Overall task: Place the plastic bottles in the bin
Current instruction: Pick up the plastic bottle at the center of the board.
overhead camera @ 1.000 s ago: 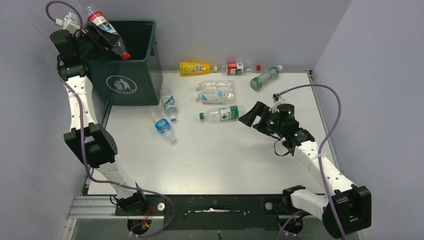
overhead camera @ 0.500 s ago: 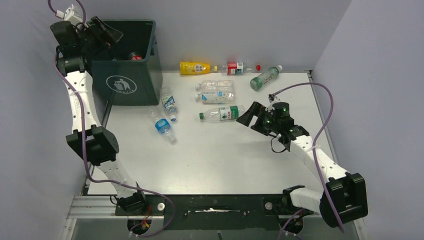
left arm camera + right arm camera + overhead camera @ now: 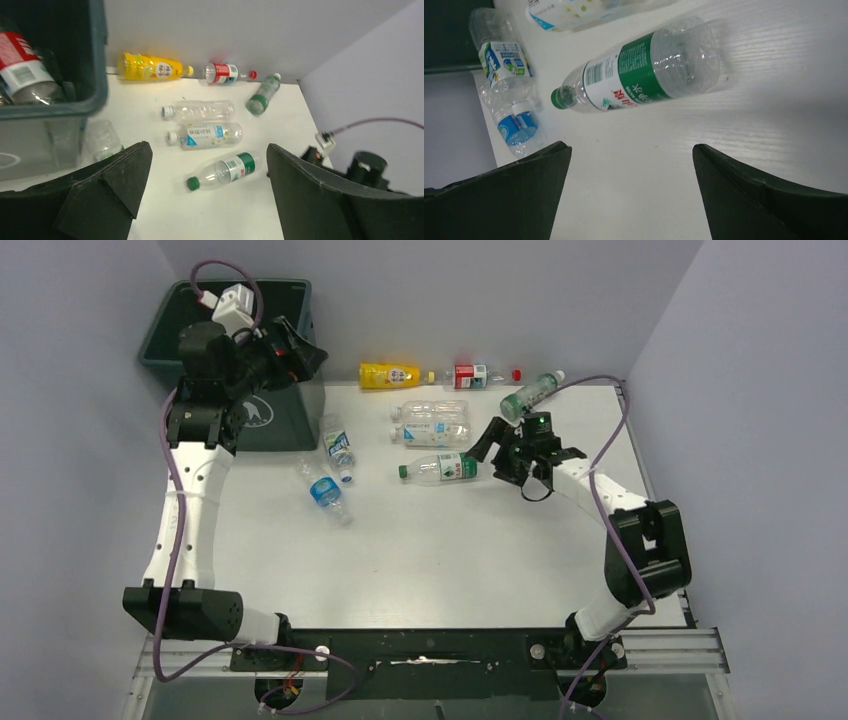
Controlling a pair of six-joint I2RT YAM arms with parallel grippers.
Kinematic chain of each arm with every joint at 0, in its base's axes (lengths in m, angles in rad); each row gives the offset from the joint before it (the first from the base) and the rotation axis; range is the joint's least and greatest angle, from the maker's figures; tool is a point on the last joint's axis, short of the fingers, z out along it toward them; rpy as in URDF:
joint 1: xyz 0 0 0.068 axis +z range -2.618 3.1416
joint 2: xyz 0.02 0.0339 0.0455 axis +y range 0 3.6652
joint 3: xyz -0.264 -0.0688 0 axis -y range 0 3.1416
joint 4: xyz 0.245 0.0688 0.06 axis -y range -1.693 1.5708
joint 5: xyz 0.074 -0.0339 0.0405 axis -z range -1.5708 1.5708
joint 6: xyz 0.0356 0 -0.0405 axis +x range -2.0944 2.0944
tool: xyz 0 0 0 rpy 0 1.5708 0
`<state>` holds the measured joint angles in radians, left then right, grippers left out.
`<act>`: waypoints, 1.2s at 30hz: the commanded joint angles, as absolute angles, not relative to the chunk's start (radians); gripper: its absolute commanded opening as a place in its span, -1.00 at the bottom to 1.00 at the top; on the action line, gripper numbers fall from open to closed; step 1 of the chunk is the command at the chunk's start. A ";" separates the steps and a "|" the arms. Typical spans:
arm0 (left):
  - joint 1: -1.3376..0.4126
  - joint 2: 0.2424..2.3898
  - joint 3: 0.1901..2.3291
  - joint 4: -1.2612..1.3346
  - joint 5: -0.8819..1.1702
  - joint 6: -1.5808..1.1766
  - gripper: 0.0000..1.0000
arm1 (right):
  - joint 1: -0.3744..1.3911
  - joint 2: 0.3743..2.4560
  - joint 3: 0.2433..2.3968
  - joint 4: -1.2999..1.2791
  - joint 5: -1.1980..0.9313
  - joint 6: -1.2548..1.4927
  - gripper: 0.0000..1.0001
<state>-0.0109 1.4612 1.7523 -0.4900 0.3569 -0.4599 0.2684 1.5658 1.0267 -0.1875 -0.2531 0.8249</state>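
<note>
Left fingers (image 3: 115,185) are spread wide with nothing between them, so the left gripper (image 3: 292,352) is empty. 1 s back it has the red-label bottle (image 3: 20,65) clamped over the bin (image 3: 165,325). Half a second back the bottle is already down inside. Now the left arm is swung toward the table (image 3: 450,560) side, still above the bin near its right rim. I read that drop as done and left as free for the next pick. Right fingers (image 3: 769,195) are also fully apart and hold nothing. The right gripper (image 3: 490,455) is still at the base end of the green-label bottle (image 3: 644,72), which lies on its side with its cap toward the bin. Probably the next grab, not gripped yet. Left wrist view shows what the top view can't: the red-label bottle lies inside the bin against its wall, while from above the left arm covers the interior. Right wrist view shows the green-label bottle ahead of the tips and not between them, with table surface in the gap. From above, gripper and bottle overlap and contact can't be judged. Only the top view gives the full count, eight still on the table: the green-label one, yellow bottle (image 3: 390,375), red-capped bottle (image 3: 470,375) and green-tinted bottle (image 3: 528,397) along the back, two clear bottles (image 3: 432,432) mid-table, and two blue-label bottles (image 3: 325,490) just beside the bin.
</note>
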 commanded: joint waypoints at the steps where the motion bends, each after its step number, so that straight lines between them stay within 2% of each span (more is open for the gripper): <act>1: -0.097 1.385 1.632 -0.423 0.269 -0.431 0.71 | 0.262 1.674 1.148 -0.242 -0.179 0.889 0.96; 8: -0.160 1.321 1.449 -0.394 0.268 -0.431 0.72 | 0.263 1.796 1.291 -0.377 -0.091 1.012 0.96; 13: -0.170 1.303 1.402 -0.390 0.277 -0.424 0.72 | 0.267 1.903 1.428 -0.498 -0.077 1.073 0.96; 36: -0.222 1.293 1.323 -0.371 0.281 -0.431 0.73 | 0.288 2.033 1.497 -0.537 -0.049 1.117 0.97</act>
<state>-0.2012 1.3109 1.3216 -0.4362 0.2836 -0.4358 0.2821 2.0426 1.4715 -0.5529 -0.0631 1.1183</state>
